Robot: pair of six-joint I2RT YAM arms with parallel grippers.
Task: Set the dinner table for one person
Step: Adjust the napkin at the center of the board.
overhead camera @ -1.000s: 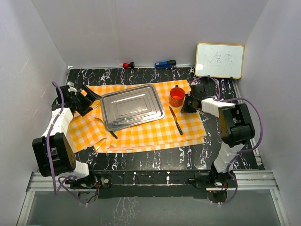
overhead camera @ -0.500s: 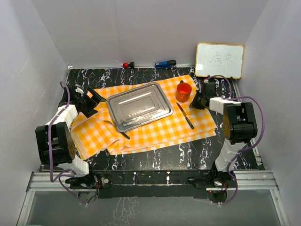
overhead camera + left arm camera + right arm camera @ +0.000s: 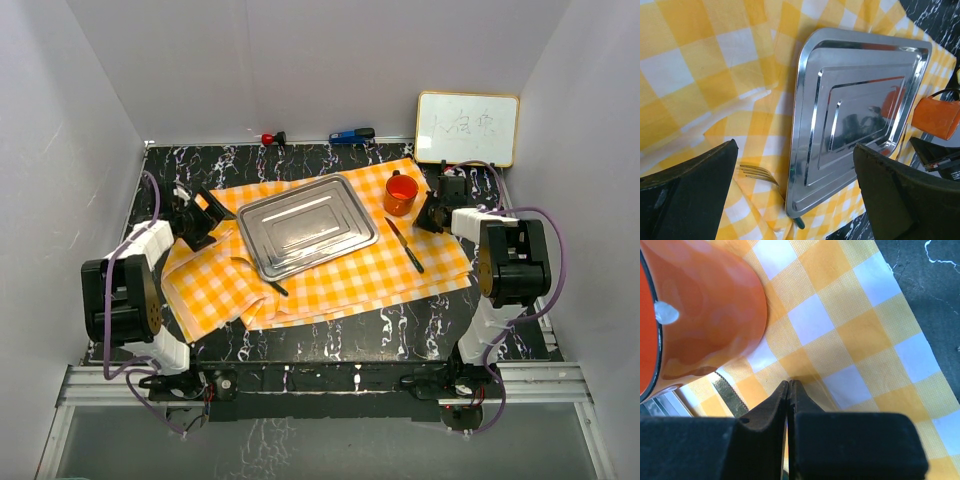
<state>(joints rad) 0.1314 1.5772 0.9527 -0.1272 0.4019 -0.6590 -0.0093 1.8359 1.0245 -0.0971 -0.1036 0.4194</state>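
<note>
left gripper (image 3: 205,218): wide open, over the checked cloth (image 3: 330,280) at its left end
right gripper (image 3: 789,390): clenched on checked cloth, just beside orange cup (image 3: 400,193)
steel tray (image 3: 305,225): mid-cloth

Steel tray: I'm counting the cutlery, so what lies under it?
Under the steel tray lies the orange-and-white checked cloth, and a fork runs under its near left corner: tines and handle tip stick out, its middle is covered. Anything else beneath cannot be seen.
</note>
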